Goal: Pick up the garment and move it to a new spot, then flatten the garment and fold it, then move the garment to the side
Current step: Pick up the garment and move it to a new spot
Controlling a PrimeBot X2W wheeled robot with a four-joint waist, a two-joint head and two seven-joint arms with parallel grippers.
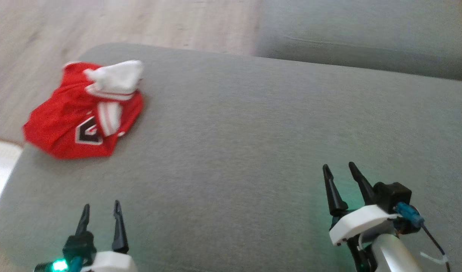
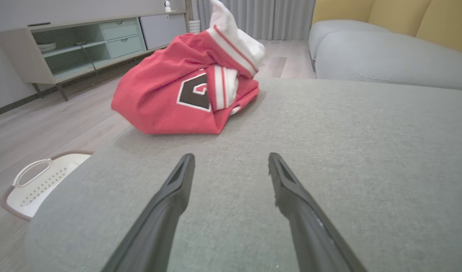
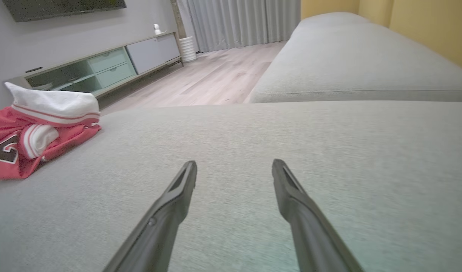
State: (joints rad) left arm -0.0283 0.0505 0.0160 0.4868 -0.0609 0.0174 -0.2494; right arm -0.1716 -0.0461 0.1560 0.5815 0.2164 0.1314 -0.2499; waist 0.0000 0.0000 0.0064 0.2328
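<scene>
garment (image 1: 83,113) lies crumpled, red and white, on the wide grey cushion (image 1: 253,151), well ahead of my left gripper (image 1: 102,204) and a little outboard, far across from my right gripper (image 1: 339,165); i judge the left the natural reach. it sits by the cushion's rounded edge, a white basket (image 2: 38,185) on the floor (image 2: 64,124) beyond, while bare fabric ahead of both grippers leaves room to flatten it. both hover with fingers spread wide, empty, ready for the pick.
</scene>
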